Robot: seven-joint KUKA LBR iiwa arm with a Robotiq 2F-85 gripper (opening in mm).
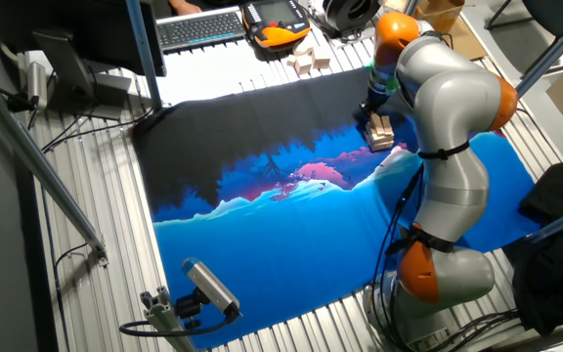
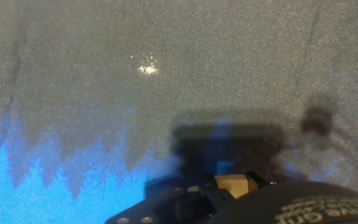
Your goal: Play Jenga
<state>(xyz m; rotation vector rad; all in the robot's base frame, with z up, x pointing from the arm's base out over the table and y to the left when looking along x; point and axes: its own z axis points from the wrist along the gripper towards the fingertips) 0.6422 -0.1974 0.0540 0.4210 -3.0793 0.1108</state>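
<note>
A: Entry, largest item first. The counter (image 1: 96, 284) is ribbed grey metal, and most of it lies under a printed cloth (image 1: 291, 225), black at the far side and blue with a pink band nearer the camera.

B: And the arm?

A: The silver-and-orange arm (image 1: 448, 156) rises from the near right edge of the cloth and bends over toward the far right part of it. The gripper (image 1: 377, 110) hangs low there, just above the cloth.

B: Gripper state?

A: Cannot tell. The fixed view hides the fingers behind the wrist. The hand view shows only the black housing and a pale tan piece at its lower edge, and that is a block.

B: Jenga position?

A: The Jenga (image 1: 380, 132) stands on the blue part of the cloth right under the gripper, beside the arm's upper link. Contact with the gripper cannot be judged.

B: Smaller items?

A: A keyboard (image 1: 201, 27) at the far edge, and a few loose wooden blocks (image 1: 307, 62) on bare counter beyond the cloth.
</note>
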